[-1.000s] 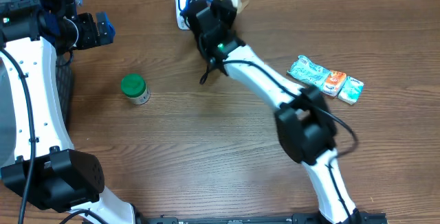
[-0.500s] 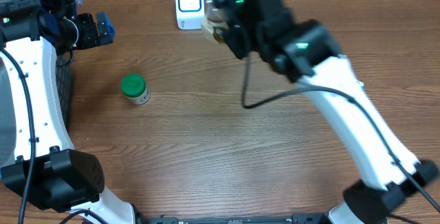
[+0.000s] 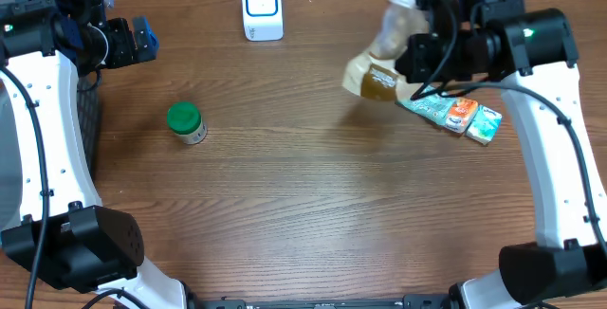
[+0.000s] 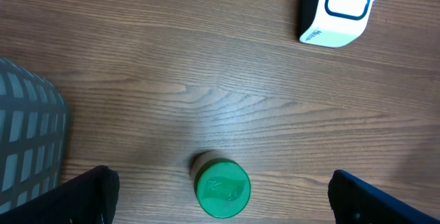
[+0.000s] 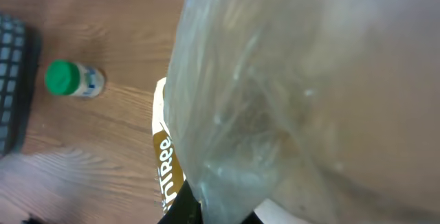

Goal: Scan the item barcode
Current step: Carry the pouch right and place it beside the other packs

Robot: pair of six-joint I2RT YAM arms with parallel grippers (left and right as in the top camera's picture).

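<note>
Now, with the right gripper [image 3: 424, 36] pinched shut on the clear bag [image 3: 384, 58], which hangs above the counter [image 3: 285, 205] well right of the scanner [image 3: 261, 8], it should probably be set down with the packs on the right.

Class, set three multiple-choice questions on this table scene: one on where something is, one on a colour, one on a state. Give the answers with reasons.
1. Where is the scanner?
A. Near the top edge of the overhead view
B. Touching the bottle
C. In the left jaws

2. What colour is the cap of the bottle?
A. Red
B. Green
C. White

3. How is the clear bag placed?
A. Lying flat on the table, untouched
B. Held by the right jaws
C. Standing on the scanner

Answers: 1 A, it stands alone at the top of the overhead view. 2 B, the cap is green in the overhead and left wrist views. 3 B, the right jaws are shut on it.
</note>
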